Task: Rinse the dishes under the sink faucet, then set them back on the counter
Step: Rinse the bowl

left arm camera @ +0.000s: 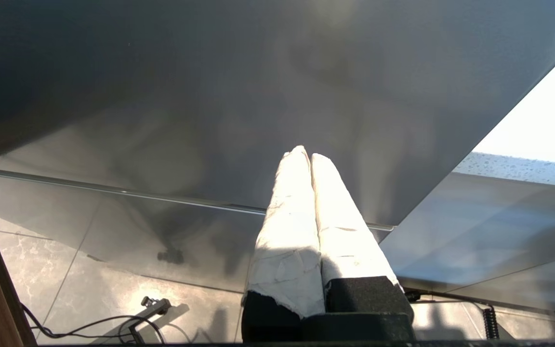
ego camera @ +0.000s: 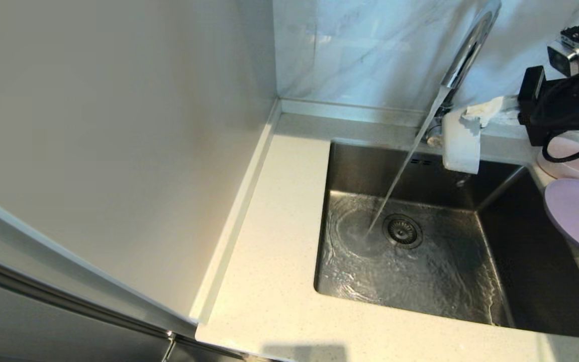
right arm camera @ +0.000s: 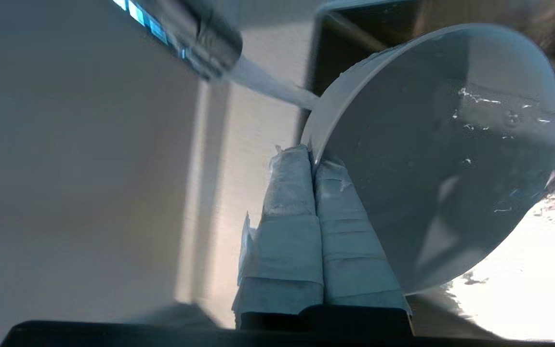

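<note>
Held on edge over the back of the sink (ego camera: 520, 251), the pale greyish-white dish (ego camera: 460, 143) has my right gripper (ego camera: 473, 113) shut on its rim. In the right wrist view the taped fingers (right arm camera: 287, 193) pinch the wet dish (right arm camera: 441, 154) at the gripper (right arm camera: 312, 156). The chrome sink faucet (ego camera: 468, 50) is running; its stream (ego camera: 400, 176) passes close beside the dish and lands near the drain strainer (ego camera: 402, 230). The pink bowl (ego camera: 568, 161) and lavender plate (ego camera: 578, 216) lie on the counter (ego camera: 274, 251) at right. My left gripper (left arm camera: 306, 155) is shut and empty, held in front of the panel left of the counter.
A cream wall panel (ego camera: 118, 125) stands along the counter's left side, and the grey-veined marble wall (ego camera: 360, 50) rises behind the sink. The lavender plate overhangs the basin's right rim. Water sheets across the basin floor (ego camera: 420, 271).
</note>
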{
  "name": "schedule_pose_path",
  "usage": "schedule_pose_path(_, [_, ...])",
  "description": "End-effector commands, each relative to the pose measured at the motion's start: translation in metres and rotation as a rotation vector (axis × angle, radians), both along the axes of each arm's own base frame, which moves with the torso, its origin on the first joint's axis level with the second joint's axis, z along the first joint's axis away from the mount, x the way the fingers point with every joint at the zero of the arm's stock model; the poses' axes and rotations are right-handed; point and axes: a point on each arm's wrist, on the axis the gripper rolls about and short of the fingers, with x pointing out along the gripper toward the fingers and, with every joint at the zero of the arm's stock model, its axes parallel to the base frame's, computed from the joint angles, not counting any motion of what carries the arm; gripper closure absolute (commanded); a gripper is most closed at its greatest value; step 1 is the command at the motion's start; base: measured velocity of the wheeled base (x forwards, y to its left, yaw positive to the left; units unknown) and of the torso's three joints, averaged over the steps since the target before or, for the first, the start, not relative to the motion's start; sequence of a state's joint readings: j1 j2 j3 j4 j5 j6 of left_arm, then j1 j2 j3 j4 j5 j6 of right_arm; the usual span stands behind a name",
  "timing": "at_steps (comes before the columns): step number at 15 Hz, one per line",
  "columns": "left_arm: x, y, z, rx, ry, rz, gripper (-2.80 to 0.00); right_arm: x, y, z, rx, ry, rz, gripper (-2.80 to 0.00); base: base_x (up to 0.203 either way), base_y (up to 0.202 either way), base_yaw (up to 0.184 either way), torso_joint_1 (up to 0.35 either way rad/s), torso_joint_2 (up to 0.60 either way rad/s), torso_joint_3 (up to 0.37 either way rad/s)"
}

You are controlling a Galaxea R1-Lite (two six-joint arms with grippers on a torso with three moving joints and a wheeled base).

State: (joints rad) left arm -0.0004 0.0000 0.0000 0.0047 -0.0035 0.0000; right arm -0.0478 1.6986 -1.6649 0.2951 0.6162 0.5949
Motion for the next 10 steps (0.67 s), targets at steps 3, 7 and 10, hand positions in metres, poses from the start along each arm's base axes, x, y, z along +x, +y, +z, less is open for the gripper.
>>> schedule_pose_path(3, [0.0, 0.0, 0.0, 0.0, 0.0, 0.001, 0.0, 0.01, -0.024, -0.021, 0.285, 0.233, -0.084, 0.0, 0.0, 0.0, 0.0, 0.0, 0.0, 0.0])
schedule_pose_path(7, [0.0, 0.0, 0.0, 0.0, 0.0, 0.001, 0.0, 0.021, -0.034, -0.046, 0.313, 0.324, -0.122, 0.0, 0.0, 0.0, 0.0, 0.0, 0.0, 0.0])
schedule_pose_path(10, [0.0, 0.0, 0.0, 0.0, 0.0, 0.001, 0.0, 0.028, -0.034, -0.045, 0.395, 0.363, -0.11, 0.0, 0.0, 0.0, 0.0, 0.0, 0.0, 0.0])
